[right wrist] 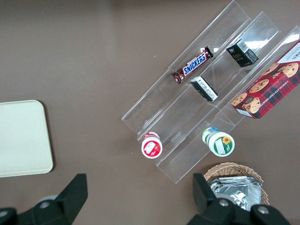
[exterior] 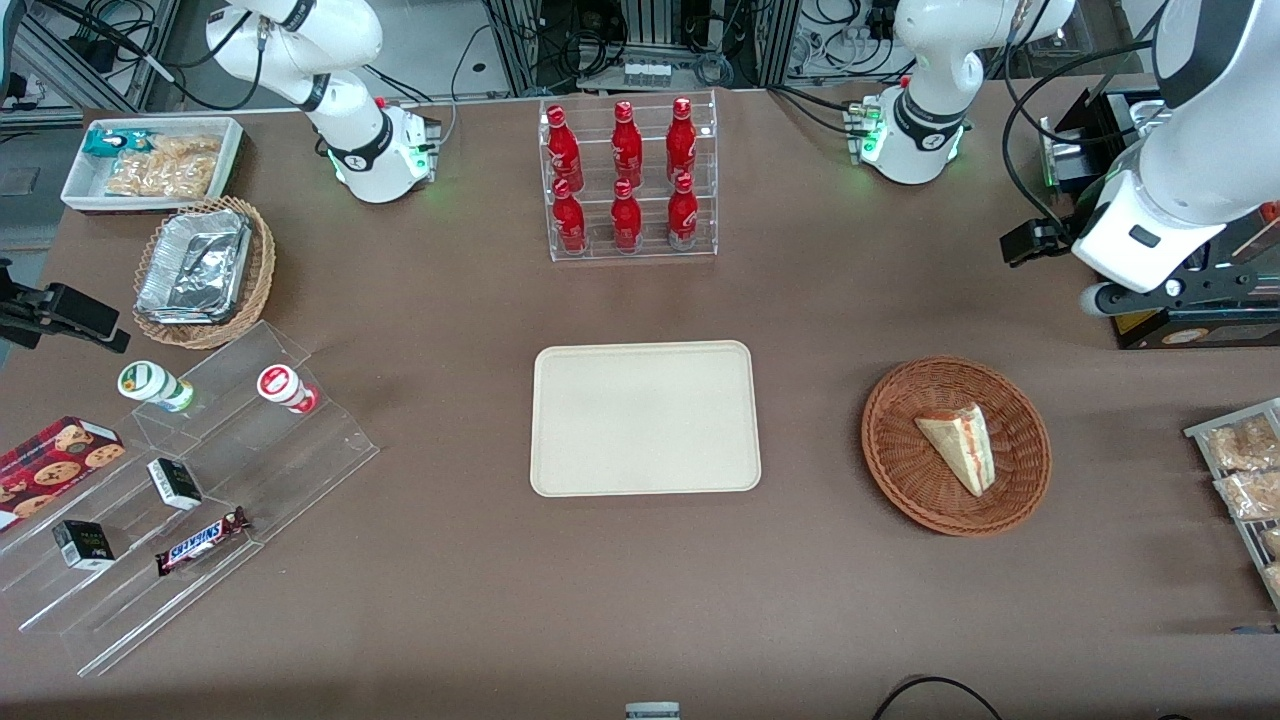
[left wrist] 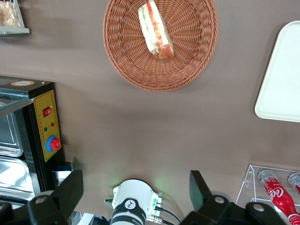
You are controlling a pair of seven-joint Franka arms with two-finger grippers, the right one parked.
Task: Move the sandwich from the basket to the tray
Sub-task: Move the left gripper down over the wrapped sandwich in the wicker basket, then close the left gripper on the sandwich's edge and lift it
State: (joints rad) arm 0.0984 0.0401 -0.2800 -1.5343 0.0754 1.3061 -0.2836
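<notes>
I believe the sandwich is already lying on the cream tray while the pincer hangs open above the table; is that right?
Not quite: the sandwich lies in the brown wicker basket, not on the cream tray, which holds nothing, as the front view shows. The rest holds: in the left wrist view the pincer hangs open above the table.

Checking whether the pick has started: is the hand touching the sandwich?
Apart. In the left wrist view the open hand hangs above bare table, with the sandwich lying untouched in the basket.

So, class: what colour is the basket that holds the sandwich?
Reddish-brown woven wicker basket, clearest in the left wrist view.
</notes>
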